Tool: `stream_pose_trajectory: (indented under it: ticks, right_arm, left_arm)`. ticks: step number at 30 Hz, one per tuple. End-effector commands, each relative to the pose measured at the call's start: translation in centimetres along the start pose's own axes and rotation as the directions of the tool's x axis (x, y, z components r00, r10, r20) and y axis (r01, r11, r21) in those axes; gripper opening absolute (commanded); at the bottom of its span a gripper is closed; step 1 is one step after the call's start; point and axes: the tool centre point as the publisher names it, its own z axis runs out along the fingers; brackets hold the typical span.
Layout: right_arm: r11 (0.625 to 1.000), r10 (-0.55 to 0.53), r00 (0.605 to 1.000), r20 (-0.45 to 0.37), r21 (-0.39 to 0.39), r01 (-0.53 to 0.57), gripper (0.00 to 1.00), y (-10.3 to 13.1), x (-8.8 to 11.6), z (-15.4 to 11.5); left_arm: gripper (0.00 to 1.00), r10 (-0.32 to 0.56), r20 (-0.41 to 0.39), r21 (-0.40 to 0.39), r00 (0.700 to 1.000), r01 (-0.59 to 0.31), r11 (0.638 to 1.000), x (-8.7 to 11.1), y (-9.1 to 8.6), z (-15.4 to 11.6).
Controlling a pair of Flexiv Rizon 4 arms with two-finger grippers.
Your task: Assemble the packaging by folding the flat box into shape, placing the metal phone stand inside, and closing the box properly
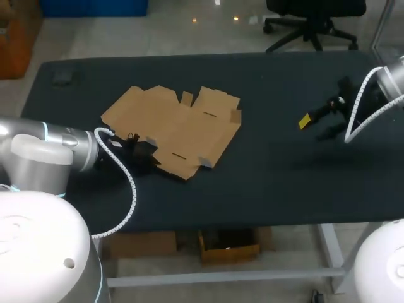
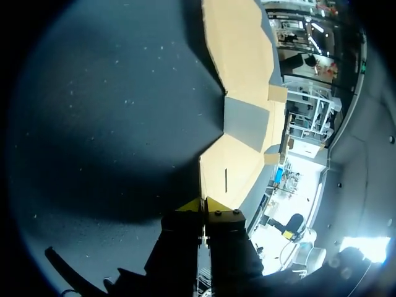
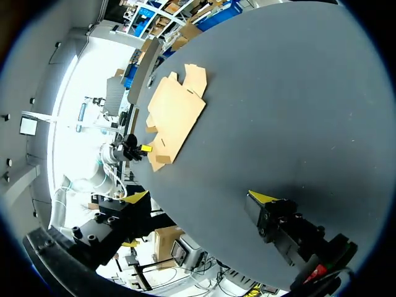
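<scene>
Head view: flat cardboard box (image 1: 173, 126) lay unfolded on the surface (image 1: 265, 177), left claw (image 1: 150, 158) pressed together at its near edge, right claw (image 1: 317, 126) spread, well away; folding, loading and closing all remained.

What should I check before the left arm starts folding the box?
1. Box lying flat and unfolded on the table: ok.
2. Left end effector at the box's near edge: ok, fingers shut.
3. Box edge actually pinched between them: cannot tell.
4. Right end effector open, empty, well away from the box: ok.
5. Phone stand located: not ok, I can't find it in any view.
</scene>
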Motion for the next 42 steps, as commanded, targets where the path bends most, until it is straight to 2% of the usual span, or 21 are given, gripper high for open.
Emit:
stream_pose_trajectory:
  ticks: [1,12,28,38,39,41,42]
  right_arm:
    - [1.0,0.0,1.0,-0.001,0.001,0.0,1.0,0.0,0.0,-0.1]
    - [1.0,0.0,1.0,-0.001,0.001,0.0,1.0,0.0,0.0,-0.1]
    - [1.0,0.0,1.0,-0.001,0.001,0.0,1.0,0.0,0.0,-0.1]
    - [1.0,0.0,1.0,-0.001,0.001,0.0,1.0,0.0,0.0,-0.1]
    - [1.0,0.0,1.0,-0.001,0.001,0.0,1.0,0.0,0.0,-0.1]
    - [1.0,0.0,1.0,-0.001,0.001,0.0,1.0,0.0,0.0,-0.1]
    - [1.0,0.0,1.0,-0.001,0.001,0.0,1.0,0.0,0.0,-0.1]
  left_arm:
    - [0.0,0.011,0.019,-0.079,1.0,-0.009,0.997,0.4,-0.8,-0.7]
    - [0.0,0.038,0.031,-0.241,0.999,-0.029,0.97,0.9,-0.6,-1.1]
    - [0.0,0.186,0.129,-0.335,0.974,-0.134,0.933,2.2,0.4,0.0]
    - [0.0,0.215,0.151,-0.372,0.965,-0.146,0.917,2.0,0.5,0.2]
    - [0.08,0.216,0.153,-0.371,0.964,-0.147,0.917,2.0,0.5,0.2]
    - [0.47,0.215,0.163,-0.352,0.963,-0.147,0.924,1.8,0.4,0.2]
    - [0.76,0.208,0.166,-0.334,0.964,-0.144,0.932,1.8,0.4,0.1]
